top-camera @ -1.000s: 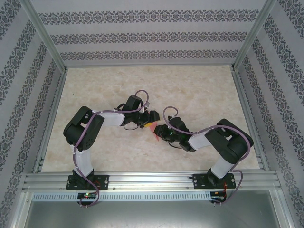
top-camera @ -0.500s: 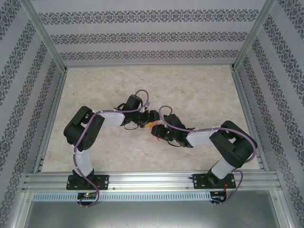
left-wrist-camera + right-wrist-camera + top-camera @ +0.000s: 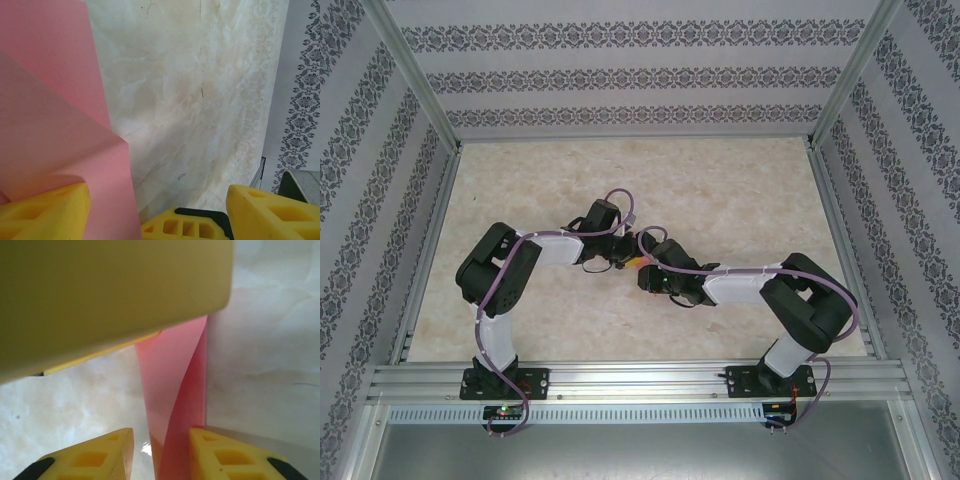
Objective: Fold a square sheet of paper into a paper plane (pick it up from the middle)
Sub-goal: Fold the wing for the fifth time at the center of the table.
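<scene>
Count: two arms, the left arm [image 3: 505, 275] and the right arm [image 3: 790, 300], with one gripper each. One marbled table [image 3: 720, 190] and one square sheet of paper [image 3: 639, 263]. Each wrist view shows its own gripper's two yellow fingers, so four in all.

From the top view I see both wrists meeting at mid-table, left to right. The paper there is just a small pink-red sliver between the two gripper heads.

The paper is thin, matte and pink-red, and it's a creased shape, not a flat square. In the left wrist view I count two overlapping layers. A diagonal fold edge runs down to the right, and one long straight edge lies against the table. In the right wrist view it's a narrow, darker red strip with a straight edge on the right and a slanted crease across it.

Left gripper [image 3: 159, 192]: jaws wide apart with part of the paper and a yellow finger of the other gripper between them, gripping nothing. The paper lies against the finger at the left of that view [image 3: 45, 212].

Right gripper [image 3: 160, 432]: jaws partly apart with the strip between them. The strip touches the right-hand finger [image 3: 225, 455], and a sliver of table shows between it and the other finger. I read that as unclamped.

A blurred yellow mass [image 3: 110, 300] sits over the strip's far end. I can't tell what it is.
</scene>
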{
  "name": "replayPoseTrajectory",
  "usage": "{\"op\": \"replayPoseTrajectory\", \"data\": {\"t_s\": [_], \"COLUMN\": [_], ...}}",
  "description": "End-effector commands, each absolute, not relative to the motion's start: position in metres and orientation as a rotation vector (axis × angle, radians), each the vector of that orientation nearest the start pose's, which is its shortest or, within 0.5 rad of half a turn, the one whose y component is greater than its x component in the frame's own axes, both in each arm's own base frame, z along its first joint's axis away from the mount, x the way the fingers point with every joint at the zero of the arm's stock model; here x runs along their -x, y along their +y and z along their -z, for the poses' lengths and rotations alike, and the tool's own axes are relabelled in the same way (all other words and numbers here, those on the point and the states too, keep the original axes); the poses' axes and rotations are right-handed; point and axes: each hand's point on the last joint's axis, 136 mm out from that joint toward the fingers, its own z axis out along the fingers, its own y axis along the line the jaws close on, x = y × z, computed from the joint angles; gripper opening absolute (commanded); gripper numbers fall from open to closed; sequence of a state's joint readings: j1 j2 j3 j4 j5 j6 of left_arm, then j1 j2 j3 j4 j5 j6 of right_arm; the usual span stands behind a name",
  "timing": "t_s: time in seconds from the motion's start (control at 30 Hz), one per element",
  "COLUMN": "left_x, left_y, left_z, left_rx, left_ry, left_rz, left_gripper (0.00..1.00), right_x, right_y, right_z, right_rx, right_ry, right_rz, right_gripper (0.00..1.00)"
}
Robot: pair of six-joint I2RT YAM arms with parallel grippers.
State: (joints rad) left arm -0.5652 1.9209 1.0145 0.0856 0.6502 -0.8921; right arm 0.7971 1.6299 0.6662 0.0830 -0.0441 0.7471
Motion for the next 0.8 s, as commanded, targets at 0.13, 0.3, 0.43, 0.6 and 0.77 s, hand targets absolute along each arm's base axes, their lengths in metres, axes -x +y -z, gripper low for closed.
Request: {"op": "replayPoseTrajectory", "data": {"t_s": [0.13,0.3,0.43,0.6,0.77], "left_x": [-0.332,-0.332,-0.332,-0.332,-0.330], "left_y": [-0.342,-0.343,-0.346,-0.350,-0.354], "left_z": [-0.062,-0.067,-0.076,-0.086,-0.102], "left_rx": [0.008,-0.011,-0.034,-0.075,-0.124], "left_ry": [2.641,2.635,2.612,2.588,2.539], "left_rz": [1.411,1.419,1.446,1.486,1.546], "left_gripper": [0.73,0.74,0.75,0.75,0.77], "right_x": [-0.260,-0.259,-0.260,-0.261,-0.262], "right_y": [0.276,0.276,0.280,0.279,0.278], "right_z": [-0.013,-0.013,-0.017,-0.016,-0.018], "right_rx": [0.114,0.073,0.025,-0.048,-0.132], "right_ry": [2.611,2.605,2.577,2.561,2.506], "right_rz": [-0.630,-0.704,-0.843,-0.953,-1.087], "right_gripper": [0.20,0.13,0.08,0.05,0.04]}}
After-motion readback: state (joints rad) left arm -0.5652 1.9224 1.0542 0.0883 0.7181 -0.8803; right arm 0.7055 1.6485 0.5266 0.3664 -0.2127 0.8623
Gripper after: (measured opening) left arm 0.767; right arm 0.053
